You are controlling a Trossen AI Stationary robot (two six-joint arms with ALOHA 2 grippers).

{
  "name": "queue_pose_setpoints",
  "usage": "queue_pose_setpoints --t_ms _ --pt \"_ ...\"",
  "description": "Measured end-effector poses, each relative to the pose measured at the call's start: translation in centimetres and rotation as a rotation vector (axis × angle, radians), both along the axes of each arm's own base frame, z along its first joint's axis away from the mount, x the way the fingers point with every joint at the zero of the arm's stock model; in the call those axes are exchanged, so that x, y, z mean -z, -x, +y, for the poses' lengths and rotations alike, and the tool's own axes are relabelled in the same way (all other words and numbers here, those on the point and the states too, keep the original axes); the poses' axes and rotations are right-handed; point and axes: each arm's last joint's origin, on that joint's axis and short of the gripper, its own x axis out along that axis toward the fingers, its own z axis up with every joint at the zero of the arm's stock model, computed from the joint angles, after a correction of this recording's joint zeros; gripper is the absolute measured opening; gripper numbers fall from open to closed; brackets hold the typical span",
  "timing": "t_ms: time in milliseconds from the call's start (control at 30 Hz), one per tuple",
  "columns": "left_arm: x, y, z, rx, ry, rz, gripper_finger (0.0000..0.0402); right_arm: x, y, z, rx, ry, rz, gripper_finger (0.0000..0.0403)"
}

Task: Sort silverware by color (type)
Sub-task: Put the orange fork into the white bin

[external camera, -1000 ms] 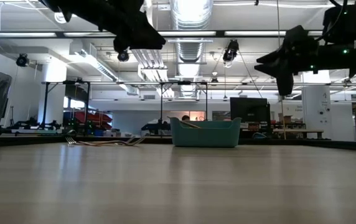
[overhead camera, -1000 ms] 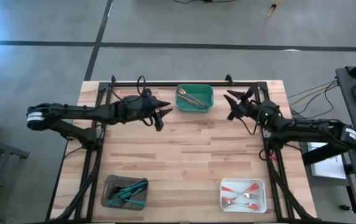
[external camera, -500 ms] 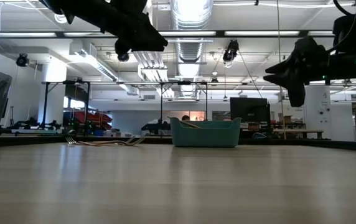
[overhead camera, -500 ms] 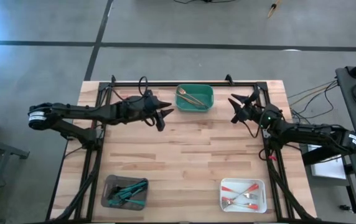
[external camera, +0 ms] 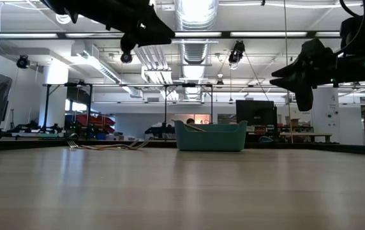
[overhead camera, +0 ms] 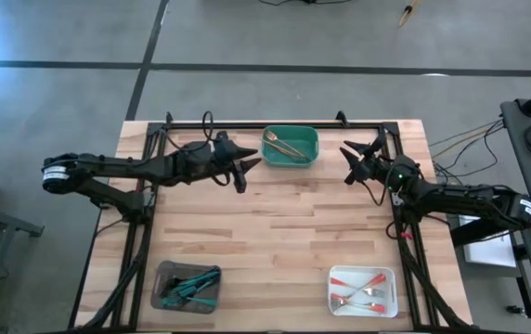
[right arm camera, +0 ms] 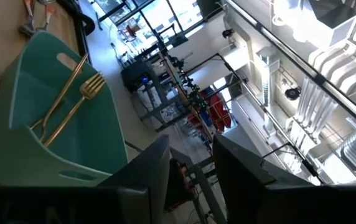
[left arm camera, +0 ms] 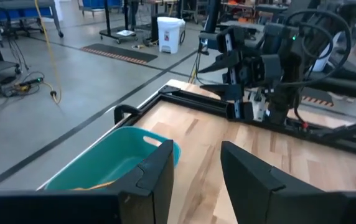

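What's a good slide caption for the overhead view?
Both pincers, left and right, hover open and empty beside the green tray holding gold silverware.

No readable text, label or number shows, as far as these views allow.

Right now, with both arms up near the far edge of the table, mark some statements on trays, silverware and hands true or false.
1. The green plastic tray holds gold forks. True.
2. The left hand grips a red-handled fork. False: it is open and empty.
3. The white tray holds red-orange-handled silverware. True.
4. The grey tray holds gold spoons. False: teal-handled silverware lies in it.
5. The right hand rests on the wooden table. False: it hangs above it, empty.
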Motion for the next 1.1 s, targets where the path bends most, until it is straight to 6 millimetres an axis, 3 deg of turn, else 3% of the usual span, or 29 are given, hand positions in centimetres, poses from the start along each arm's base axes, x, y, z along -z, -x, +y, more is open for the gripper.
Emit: queue_pose_setpoints --t_ms 200,400,833,1100 --pt "0.1 0.3 -0.1 0.013 0.031 0.003 0.0117 0.0 0.0 0.0 0.0 0.0 -0.001 0.0116" --pt "2.4 1.5 0.0 -0.09 0.04 0.11 0.0117 0.0 0.0 0.0 0.0 -0.001 0.002 0.0116" --pt "5.2 7.8 1.4 -0.184 0.069 0.081 0.0117 0.2 0.0 0.0 0.0 -0.009 0.015 0.0116" --pt "7.1 10.0 2.0 -0.203 0.059 0.08 0.0117 0.2 0.0 0.0 0.0 -0.009 0.015 0.0116"
